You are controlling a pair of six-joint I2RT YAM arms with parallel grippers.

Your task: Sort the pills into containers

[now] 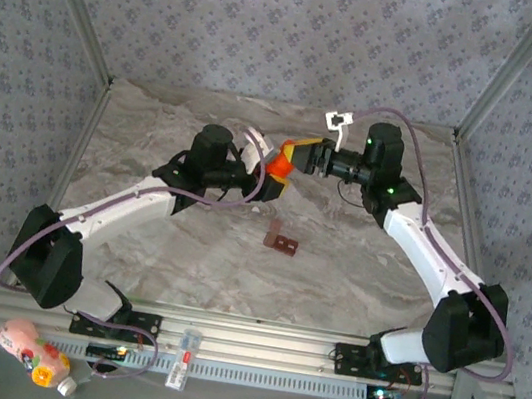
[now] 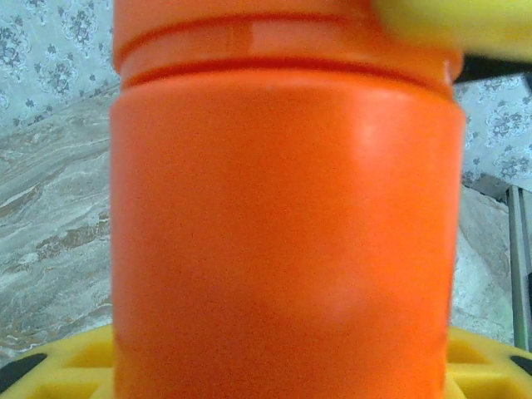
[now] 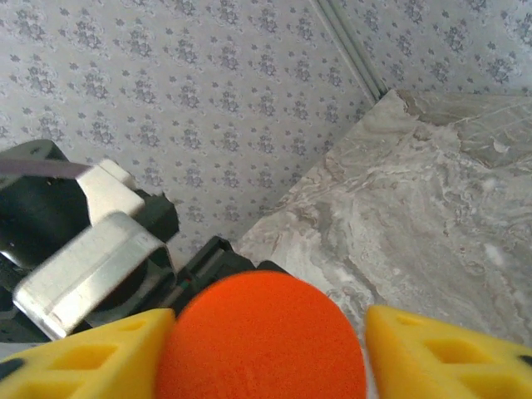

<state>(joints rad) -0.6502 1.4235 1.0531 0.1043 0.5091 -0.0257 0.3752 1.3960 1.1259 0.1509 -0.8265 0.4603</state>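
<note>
My left gripper (image 1: 267,181) is shut on a bright orange bottle (image 1: 278,166) and holds it above the middle of the marble table. In the left wrist view the bottle (image 2: 283,233) stands between the yellow fingers (image 2: 58,370). My right gripper (image 1: 303,155) reaches in from the right at the bottle's top. Its jaws straddle the round orange cap (image 3: 262,341): the left finger (image 3: 91,357) touches the cap, and the right finger (image 3: 449,349) stands a little apart from it. The containers (image 1: 282,240), a small dark reddish-brown strip, lie on the table in front of both grippers. The pills are hidden.
Patterned walls and aluminium posts close in the table (image 1: 138,240) at the back and sides. A pink bottle (image 1: 31,353) lies below the front rail at the left, and a small clear object (image 1: 183,359) rests on the rail.
</note>
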